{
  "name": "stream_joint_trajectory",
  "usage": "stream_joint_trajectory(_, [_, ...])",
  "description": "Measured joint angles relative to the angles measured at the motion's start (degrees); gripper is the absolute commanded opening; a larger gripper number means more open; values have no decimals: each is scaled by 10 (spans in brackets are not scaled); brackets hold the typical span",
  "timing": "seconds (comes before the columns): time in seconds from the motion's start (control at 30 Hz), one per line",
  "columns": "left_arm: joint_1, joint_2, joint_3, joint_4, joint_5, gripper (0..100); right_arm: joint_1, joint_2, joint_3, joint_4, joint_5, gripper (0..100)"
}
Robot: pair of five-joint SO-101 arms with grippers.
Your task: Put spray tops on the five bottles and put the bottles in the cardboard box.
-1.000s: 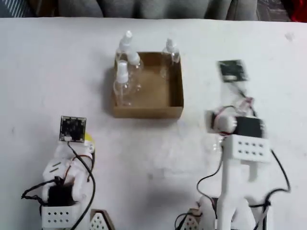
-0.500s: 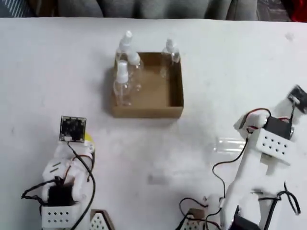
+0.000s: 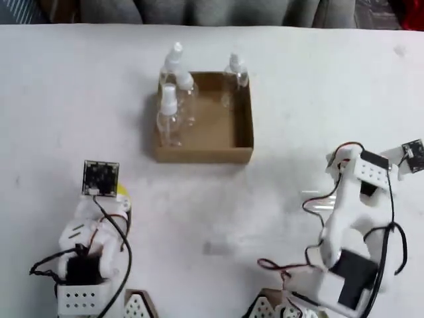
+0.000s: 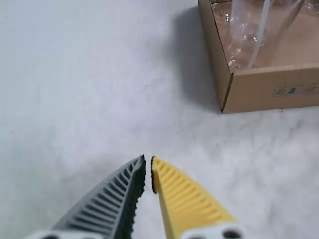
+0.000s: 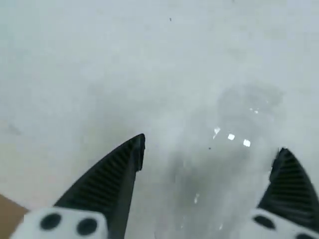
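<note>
Now the right hand (image 5: 210, 143) has swung back, wide over the lying bottle (image 5: 224, 169).

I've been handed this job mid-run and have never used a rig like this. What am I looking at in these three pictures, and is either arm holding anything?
You are seeing two small robot arms at a white table. The high picture comes from a fixed camera that looks down. In it the left arm is at bottom left and the right arm at bottom right. The other two pictures come from a camera on each arm's wrist, looking along its jaws. The cardboard box sits mid-table, with spray-topped bottles standing in it. The left arm's grey and yellow jaws are shut on nothing, over bare table short of the box. The right arm's black jaws are open over a clear bottle lying on the table, not gripped.
</note>
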Motion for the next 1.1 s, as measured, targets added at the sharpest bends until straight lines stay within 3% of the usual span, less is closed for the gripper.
stream_joint_trajectory(0.17, [0, 0, 0, 0, 0, 22, 1, 70, -9, -19, 0, 317])
stream_joint_trajectory(0.23, [0, 0, 0, 0, 0, 22, 0, 85, -16, -21, 1, 235])
stream_joint_trajectory(0.33, [0, 0, 0, 0, 0, 22, 1, 91, -18, -22, 32, 19])
stream_joint_trajectory(0.43, [0, 0, 0, 0, 0, 22, 2, 91, -27, -24, 71, 63])
stream_joint_trajectory(0.67, [0, 0, 0, 0, 0, 22, 13, 91, -59, -24, 159, 22])
stream_joint_trajectory(0.9, [0, 0, 0, 0, 0, 22, 18, 91, -127, 43, 378, 23])
stream_joint_trajectory(1.1, [0, 0, 0, 0, 0, 22, 19, 93, -176, 148, 709, 29])
